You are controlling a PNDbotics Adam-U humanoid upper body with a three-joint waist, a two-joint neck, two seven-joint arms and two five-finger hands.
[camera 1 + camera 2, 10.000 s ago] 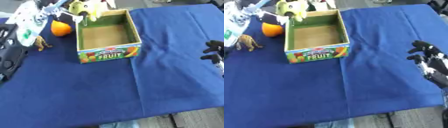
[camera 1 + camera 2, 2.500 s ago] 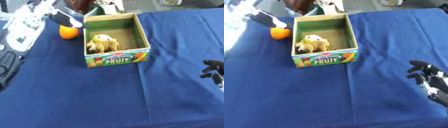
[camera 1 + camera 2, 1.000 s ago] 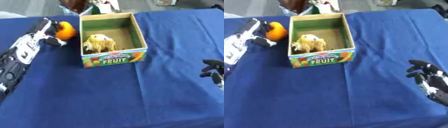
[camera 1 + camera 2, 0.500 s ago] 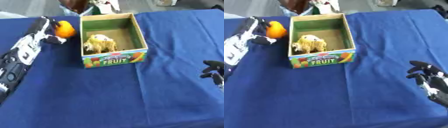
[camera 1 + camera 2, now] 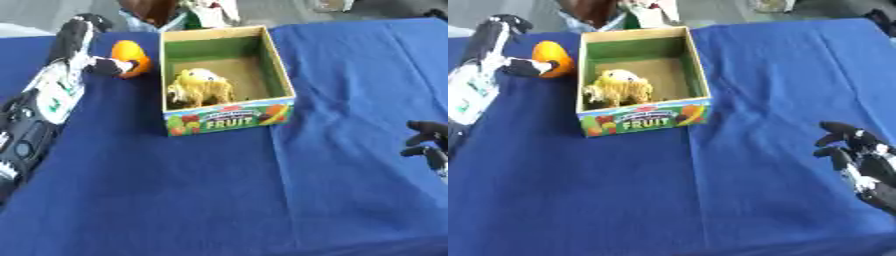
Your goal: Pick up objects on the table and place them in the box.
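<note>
1. Orange [image 5: 129, 56] sits on the table near the far left corner, just beside the box's [image 5: 229, 118] left wall, and it is the thing I am after.
2. My left hand [image 5: 103, 65] reaches in from the left edge with its dark fingers [image 5: 529, 67] against the near side of the orange; I cannot tell whether they are curled round it or only touching it.
3. I judge the hand comes at the fruit from the open side because the box wall blocks the other side, and a short lift to the right would carry it over the rim.
4. Inside the box lies a yellow and white toy animal [image 5: 199, 87], toward the near left part of the floor, so the far half is free for the orange.
5. My right hand [image 5: 859, 155] hangs idle above the table near its right edge, fingers relaxed and holding nothing, well apart from the box, so it stays out of the left arm's way.
6. A blue cloth [image 5: 262, 190] covers the table; it looks soft and slightly creased, so the round fruit should not roll far if it slips.
7. Beyond the far edge I see a grey floor and some brown and white shapes I cannot make out.
</note>
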